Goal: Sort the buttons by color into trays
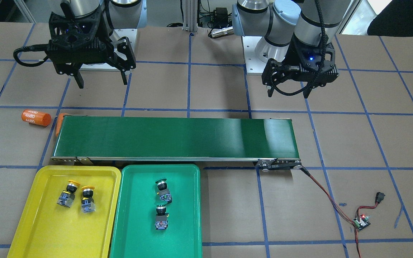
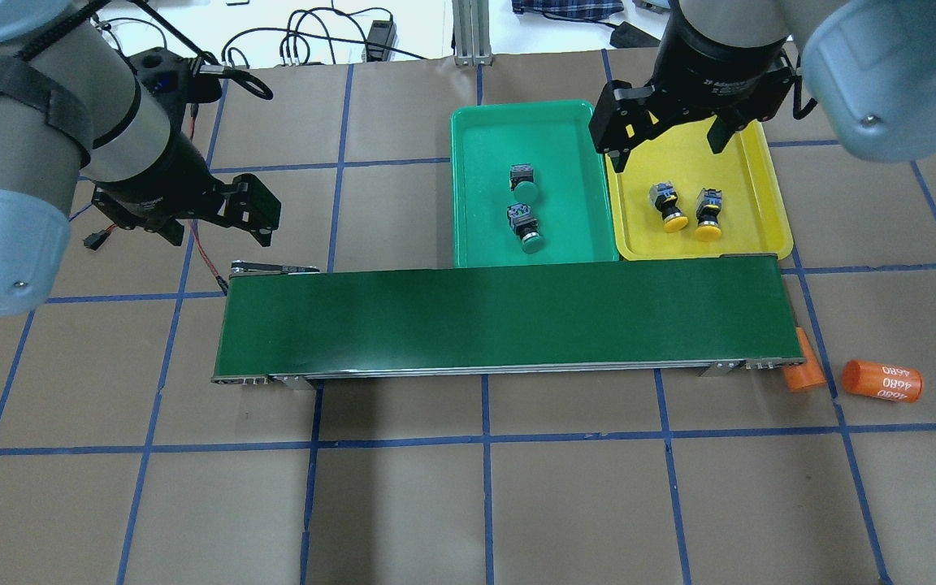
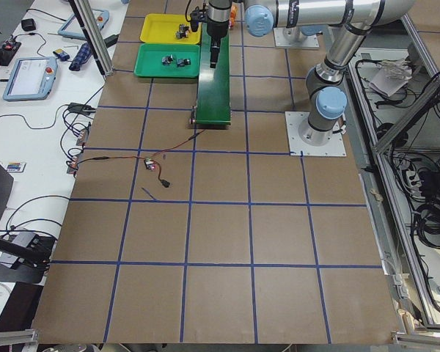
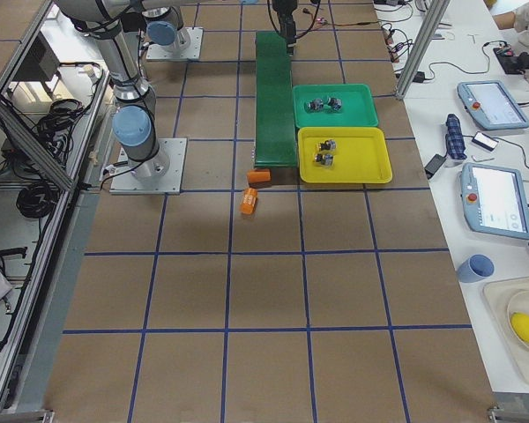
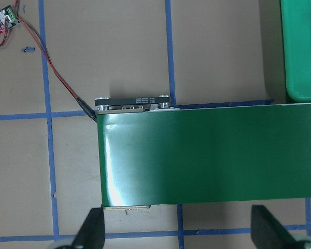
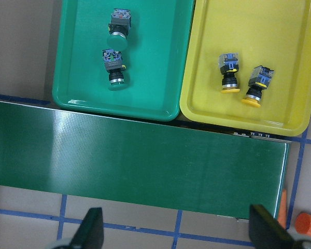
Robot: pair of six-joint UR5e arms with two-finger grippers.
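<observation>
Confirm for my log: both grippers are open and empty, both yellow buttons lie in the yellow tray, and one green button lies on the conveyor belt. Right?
Not quite. No green button is on the conveyor belt; both green buttons lie in the green tray, as the exterior front-facing view shows. The rest stands.

Yellow buttons [image 1: 68,194] lie toppled in the yellow tray [image 1: 48,229] — green buttons [image 1: 163,190] in the green tray [image 1: 138,222].
</observation>
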